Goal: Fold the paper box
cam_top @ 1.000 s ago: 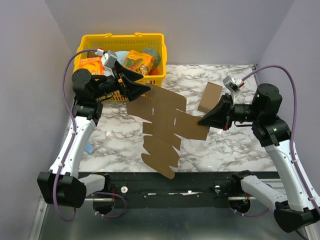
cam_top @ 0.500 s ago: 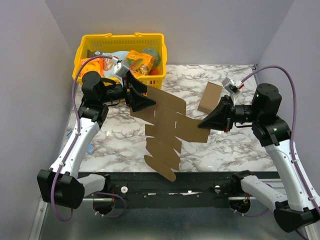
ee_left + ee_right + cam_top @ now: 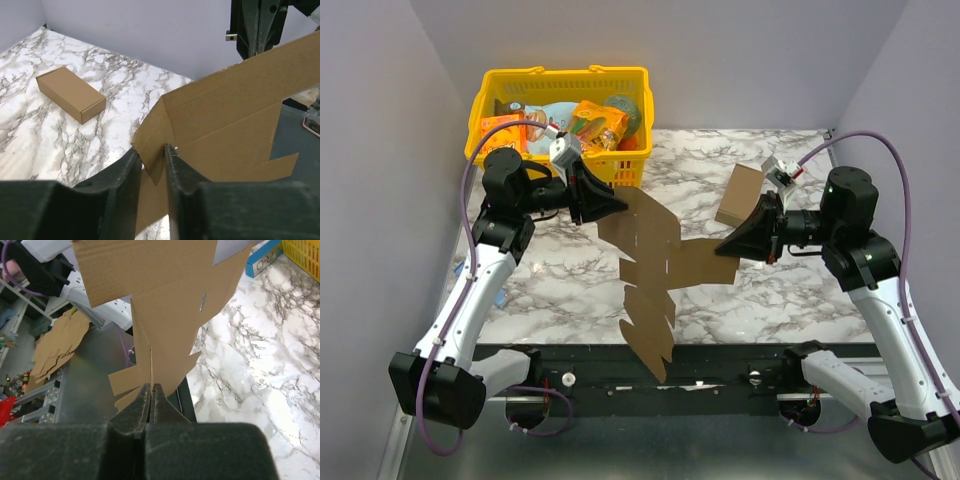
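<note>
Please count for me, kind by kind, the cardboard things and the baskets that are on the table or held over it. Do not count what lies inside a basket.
Unfolded paper box, a flat sheet held over the table: 1
Closed brown carton: 1
Yellow basket: 1
Total: 3

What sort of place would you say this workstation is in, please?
Probably a robot lab's data-collection cell: plain walls box in a marble-patterned table, a yellow basket holds snack packs, and the right wrist view shows die-cut cardboard sheets stacked on metal framing.
</note>
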